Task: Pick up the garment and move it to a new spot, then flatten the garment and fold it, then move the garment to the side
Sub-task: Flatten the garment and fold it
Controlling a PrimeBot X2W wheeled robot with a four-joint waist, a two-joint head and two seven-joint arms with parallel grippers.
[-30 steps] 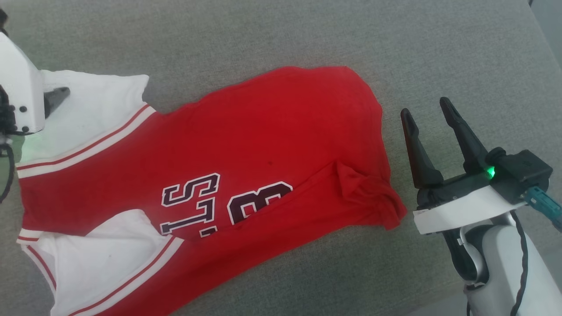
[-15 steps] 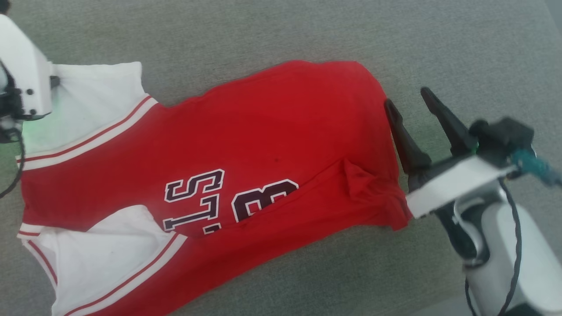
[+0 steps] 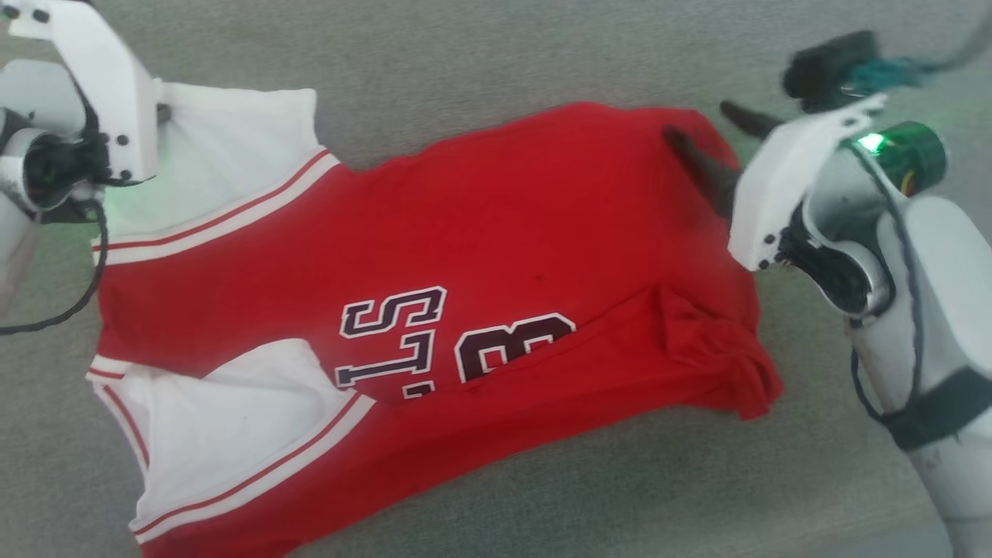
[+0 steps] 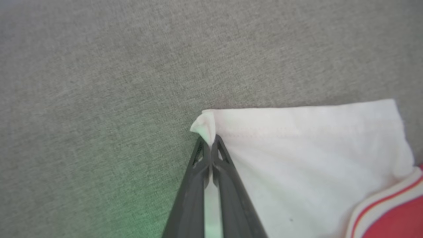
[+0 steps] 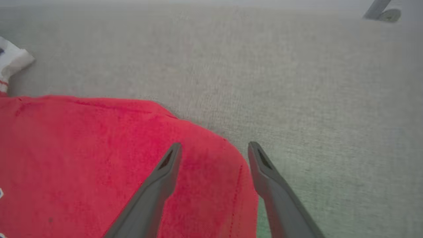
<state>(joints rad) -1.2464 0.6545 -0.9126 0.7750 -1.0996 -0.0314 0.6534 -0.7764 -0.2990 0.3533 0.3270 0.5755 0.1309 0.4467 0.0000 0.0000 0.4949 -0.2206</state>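
Your left gripper [image 4: 209, 142] is clamped tight on the shirt [image 3: 504, 248] at its sleeve corner; right gripper [image 5: 214, 147] gapes empty astride the far hem, shirt lying lengthwise between them

Red garment [image 3: 496, 232], white sleeves, red-and-white striped trim, dark white-edged lettering; grey cloth surface [image 3: 542, 46].

Grey fabric surface [image 3: 496, 54], garment [image 3: 504, 225] lying spread and rumpled on it

Open grey surface [image 3: 496, 54] runs beyond the garment [image 3: 480, 232] and along its near side (each end is occupied: left gripper [image 4: 209, 142], right gripper [image 5: 214, 145]).
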